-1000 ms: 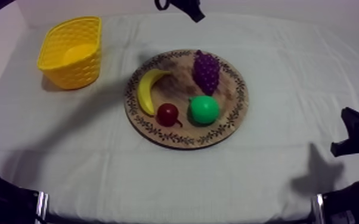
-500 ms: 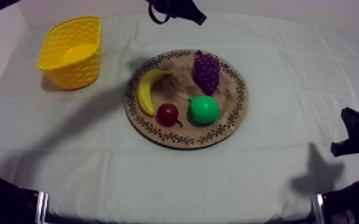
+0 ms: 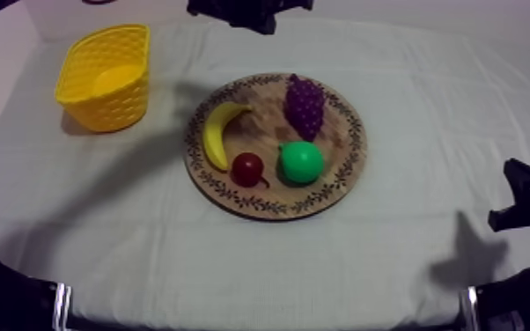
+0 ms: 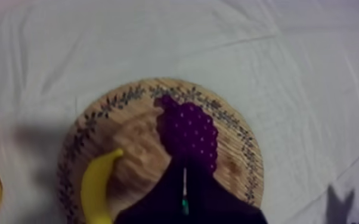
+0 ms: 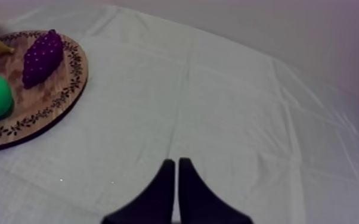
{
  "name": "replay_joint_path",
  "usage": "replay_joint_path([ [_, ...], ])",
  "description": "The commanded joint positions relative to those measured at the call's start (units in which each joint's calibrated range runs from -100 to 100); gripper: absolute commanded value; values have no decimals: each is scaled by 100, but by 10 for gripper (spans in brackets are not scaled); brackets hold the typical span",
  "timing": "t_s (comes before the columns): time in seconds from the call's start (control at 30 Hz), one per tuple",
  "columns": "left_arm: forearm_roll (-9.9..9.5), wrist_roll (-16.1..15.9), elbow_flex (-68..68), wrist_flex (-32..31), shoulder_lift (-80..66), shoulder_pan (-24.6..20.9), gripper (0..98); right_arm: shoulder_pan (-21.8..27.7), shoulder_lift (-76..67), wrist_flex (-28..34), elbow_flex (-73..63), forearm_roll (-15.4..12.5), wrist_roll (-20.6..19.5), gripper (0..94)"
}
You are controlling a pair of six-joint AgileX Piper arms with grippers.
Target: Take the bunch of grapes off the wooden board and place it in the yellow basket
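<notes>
Approach step, I judge: left gripper [image 4: 185,176], fingers together, hangs over bunch of grapes [image 3: 305,104] at 1 o'clock on wooden board [image 3: 264,134]; next: spread, descend, clamp, carry to yellow basket [image 3: 114,106] at 10 o'clock; right gripper [image 5: 176,165] closed, idle.

Table [image 3: 427,88] under creased grey-white cloth [image 3: 145,220]. Lying directly on it: round wooden board with a patterned rim [image 3: 357,141], beneath the left gripper [image 4: 185,170] and well apart from the right gripper [image 5: 176,162]; yellow woven basket [image 3: 132,88], off to the left gripper's side, apart from the board.
</notes>
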Motion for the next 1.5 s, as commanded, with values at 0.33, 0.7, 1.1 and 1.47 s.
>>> replay_joint_path([
  [0.33,69,677,-274,1237,119,57,0,1,0,-4,-1,-3,2,5],
  [0.7,328,426,-167,1182,158,-66,6,1,0,-4,-1,-3,2,5],
  [1.1,564,98,123,905,48,-154,398,1,0,-4,-1,-3,-3,5],
  [1.47,319,353,562,636,29,63,652,1,0,-4,-1,-3,-3,5],
])
